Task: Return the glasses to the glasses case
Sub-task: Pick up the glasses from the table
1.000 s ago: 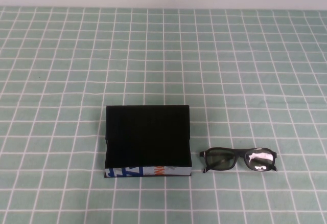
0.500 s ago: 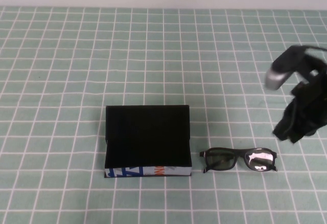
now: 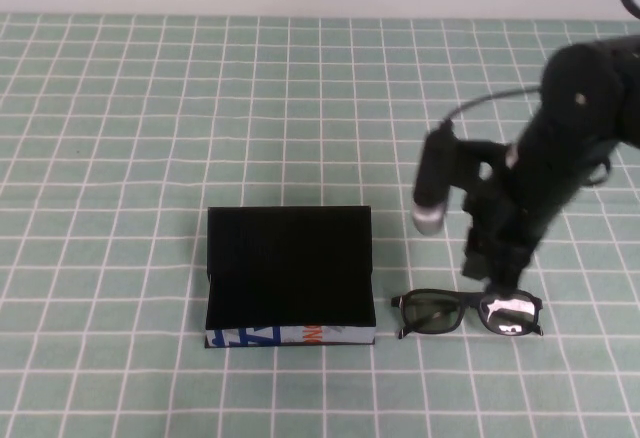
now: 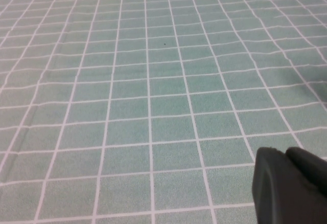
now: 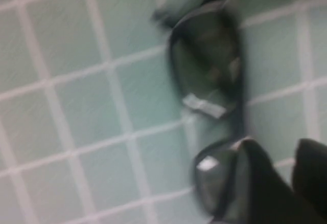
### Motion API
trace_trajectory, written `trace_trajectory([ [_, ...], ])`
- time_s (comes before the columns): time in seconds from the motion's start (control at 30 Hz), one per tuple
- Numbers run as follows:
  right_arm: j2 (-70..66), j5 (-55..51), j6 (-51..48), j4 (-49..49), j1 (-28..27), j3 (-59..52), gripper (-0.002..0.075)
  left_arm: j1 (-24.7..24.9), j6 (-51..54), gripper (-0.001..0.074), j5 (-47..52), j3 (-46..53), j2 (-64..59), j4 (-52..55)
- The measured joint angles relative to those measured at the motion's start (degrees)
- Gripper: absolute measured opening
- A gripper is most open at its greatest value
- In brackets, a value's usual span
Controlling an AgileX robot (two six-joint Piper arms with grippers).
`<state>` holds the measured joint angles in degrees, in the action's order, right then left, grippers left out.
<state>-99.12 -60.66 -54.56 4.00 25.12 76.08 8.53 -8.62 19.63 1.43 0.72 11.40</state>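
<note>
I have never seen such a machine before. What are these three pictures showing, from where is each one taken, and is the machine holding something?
This is a robot with two arms, each ending in a gripper. The high view looks down from the robot's own side at a table covered with a green checked cloth. On it sit the glasses case, black with its flap lid raised, and to its right the glasses, lying apart from the case. The right gripper hangs just above the glasses, holding nothing. The other two pictures come from cameras on the wrists. The right wrist view shows the glasses close beneath that gripper. The left wrist view shows only cloth and the left gripper, parked away from both things.
</note>
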Motion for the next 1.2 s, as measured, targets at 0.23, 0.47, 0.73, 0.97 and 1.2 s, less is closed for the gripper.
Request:
trace_trajectory([
  [0.23, -3.9, 2.0, 0.6, -4.5, 0.6, 3.6, 0.0365, 0.0, 0.0, -0.0002, -0.1, 0.0, 0.0, 0.0],
  [0.47, -7.7, 1.9, 0.8, -5.5, 0.6, 3.6, 0.0384, 0.0, 0.0, -0.0002, -0.1, 0.0, 0.0, 0.0],
  [0.73, -9.4, 1.8, 0.8, -4.4, 0.6, 3.7, 0.0380, 0.0, 0.0, -0.0002, -0.1, 0.0, 0.0, 0.0],
  [0.97, -9.9, 0.8, 0.1, -3.3, 0.6, 3.4, 0.0380, 0.0, 0.0, -0.0002, -0.1, 0.0, 0.0, 0.0],
  [1.2, -10.1, 1.6, -0.2, -3.1, 0.6, 0.1, 0.0368, 0.0, 0.0, -0.0002, -0.1, 0.0, 0.0, 0.0],
])
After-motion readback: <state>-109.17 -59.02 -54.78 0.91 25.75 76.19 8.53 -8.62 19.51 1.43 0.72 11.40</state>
